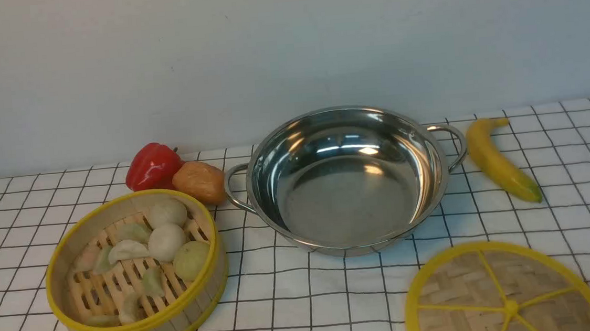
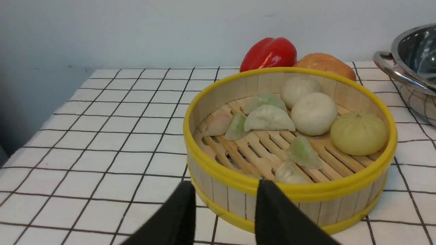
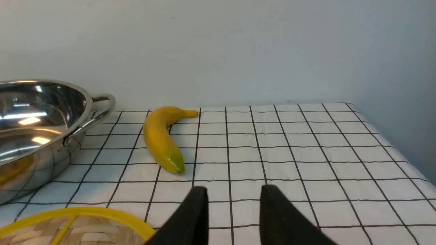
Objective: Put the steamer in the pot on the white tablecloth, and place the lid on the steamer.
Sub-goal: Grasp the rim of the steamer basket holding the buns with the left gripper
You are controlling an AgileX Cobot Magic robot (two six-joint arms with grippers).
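Observation:
The steamer [image 1: 144, 324], a bamboo basket with yellow rims holding pale buns and greenish dumplings, stands on the white tablecloth [image 1: 311, 301] at the front left. The empty steel pot [image 1: 347, 198] sits in the middle, to the steamer's right and apart from it. At the front right lies the flat woven lid [image 1: 505, 296]. Neither gripper shows in the front view. In the left wrist view my left gripper [image 2: 226, 186] is open just short of the steamer's [image 2: 306, 192] near wall. My right gripper [image 3: 233, 190] hangs open over bare cloth, beside the lid [image 3: 68, 228].
A banana [image 1: 500, 162] lies right of the pot's handle. A red pepper [image 1: 152, 165] and a brown bread roll [image 1: 200, 182] sit behind the steamer, by the pot's left handle. A pale wall runs close behind the table. The cloth drops off at both side edges.

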